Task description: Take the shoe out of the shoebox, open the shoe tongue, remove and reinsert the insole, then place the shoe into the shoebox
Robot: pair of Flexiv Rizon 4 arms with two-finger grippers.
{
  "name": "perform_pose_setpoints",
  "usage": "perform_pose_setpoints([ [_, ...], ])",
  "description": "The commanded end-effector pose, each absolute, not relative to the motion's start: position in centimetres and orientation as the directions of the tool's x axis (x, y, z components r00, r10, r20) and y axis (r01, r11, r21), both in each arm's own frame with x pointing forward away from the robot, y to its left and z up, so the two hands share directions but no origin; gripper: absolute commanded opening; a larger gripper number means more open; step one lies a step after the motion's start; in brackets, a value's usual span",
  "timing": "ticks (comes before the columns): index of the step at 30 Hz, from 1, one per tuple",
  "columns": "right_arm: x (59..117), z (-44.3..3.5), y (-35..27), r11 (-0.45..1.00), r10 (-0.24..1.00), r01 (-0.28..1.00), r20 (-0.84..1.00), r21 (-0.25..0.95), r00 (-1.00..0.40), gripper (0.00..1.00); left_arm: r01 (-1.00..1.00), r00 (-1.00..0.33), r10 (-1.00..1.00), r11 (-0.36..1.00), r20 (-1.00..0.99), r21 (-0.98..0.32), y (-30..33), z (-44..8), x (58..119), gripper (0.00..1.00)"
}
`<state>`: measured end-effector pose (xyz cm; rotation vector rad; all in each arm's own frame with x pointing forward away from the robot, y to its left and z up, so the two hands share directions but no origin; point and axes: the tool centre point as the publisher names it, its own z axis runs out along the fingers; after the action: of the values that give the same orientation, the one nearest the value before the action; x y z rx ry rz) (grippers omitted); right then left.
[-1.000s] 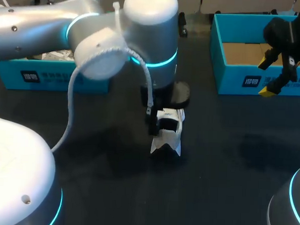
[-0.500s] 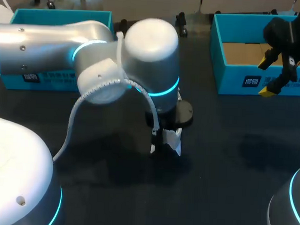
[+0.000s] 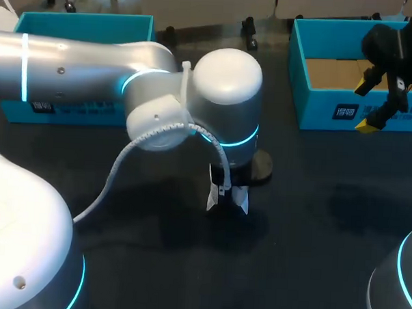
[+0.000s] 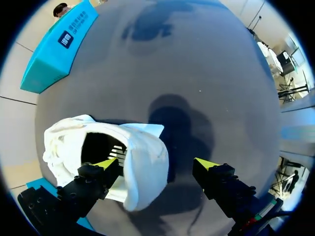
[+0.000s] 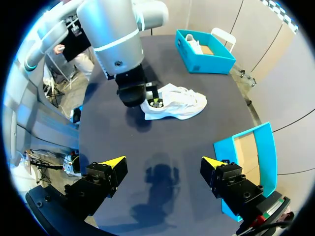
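looking at where things sit: the white fabric low-top shoe [image 4: 142,147] is out of its box, on the dark matte table [image 3: 312,221] near the middle. it's well apart from the open teal cardboard shoebox with the brown floor [image 3: 331,109].

the left gripper [image 4: 156,165] is down on the shoe with its 2 yellow-tipped fingers spread wide. 1 finger sits at the dark mouth of the shoe. the other is out over bare table with a gap to the shoe's side, so nothing is clamped. i can't tell if that first finger is actually inside the opening or just in front of it.

the right gripper [image 5: 163,163] hangs over by the shoebox, spread and empty.

what i'd worry about:
- if the left one closes from here, it probably catches just the soft collar or tongue wall and not the insole. a bite that thin could easily slip off.
- nothing is bracing the shoe. it looks light, so any pull on tongue or insole may drag or tip the whole thing, and the right arm is too far away to pin it.
- the laces are further toward the toe, away from that finger, so a snag seems unlikely.
- there's a 2nd teal box [image 3: 82,22] with another white shoe in it, so the put-back could go to the wrong box.
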<state>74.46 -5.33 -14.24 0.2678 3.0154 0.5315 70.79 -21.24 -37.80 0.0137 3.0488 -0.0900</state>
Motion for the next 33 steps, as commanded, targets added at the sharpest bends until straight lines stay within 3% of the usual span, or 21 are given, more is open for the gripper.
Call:
perform_pose_setpoints([
  [1, 74.6, -14.3, -5.2, 0.926, 0.182, 0.160, -0.034, 0.342, -0.983, 1.00, 0.009, -0.997, 0.006, 0.999, -0.081, -0.037, -22.0, -39.0, 70.9, 1.00],
  [4, 74.6, -14.3, -5.2, 0.926, 0.182, 0.160, -0.034, 0.342, -0.983, 1.00, 0.002, -0.997, 0.001, 1.000, -0.075, -0.015, -22.0, -39.6, 70.9, 0.97],
  [5, 74.6, -14.3, -5.2, 0.926, 0.182, 0.160, -0.034, 0.342, -0.983, 1.00, 0.003, -0.998, 0.002, 1.000, -0.067, -0.011, -22.0, -39.8, 70.9, 0.88],
  [8, 74.6, -14.3, -5.2, 0.926, 0.182, 0.160, -0.034, 0.342, -0.983, 1.00, -0.002, -0.998, -0.003, 1.000, -0.066, -0.002, -21.8, -39.9, 70.9, 0.76],
  [10, 74.6, -14.3, -5.2, 0.926, 0.182, 0.160, -0.034, 0.342, -0.983, 1.00, -0.005, -0.998, -0.005, 1.000, -0.065, 0.001, -21.6, -39.8, 70.8, 0.49],
  [13, 74.6, -14.3, -5.2, 0.926, 0.182, 0.160, -0.034, 0.342, -0.983, 1.00, -0.005, -0.998, -0.004, 1.000, -0.059, 0.015, -21.3, -40.0, 70.6, 0.32],
  [15, 74.6, -14.3, -5.2, 0.926, 0.182, 0.160, -0.034, 0.342, -0.983, 1.00, -0.005, -0.999, -0.003, 1.000, -0.047, 0.029, -21.2, -40.2, 70.5, 0.01],
  [23, 74.6, -14.3, -5.2, 0.926, 0.182, 0.160, -0.034, 0.342, -0.983, 1.00, -0.005, -1.000, -0.005, 0.999, -0.023, 0.036, -20.1, -38.8, 70.5, 0.00],
  [33, 74.6, -14.3, -5.2, 0.926, 0.182, 0.160, -0.034, 0.342, -0.983, 1.00, -0.005, -1.000, -0.004, 0.993, -0.010, 0.115, -18.6, -33.1, 71.5, 0.00],
])
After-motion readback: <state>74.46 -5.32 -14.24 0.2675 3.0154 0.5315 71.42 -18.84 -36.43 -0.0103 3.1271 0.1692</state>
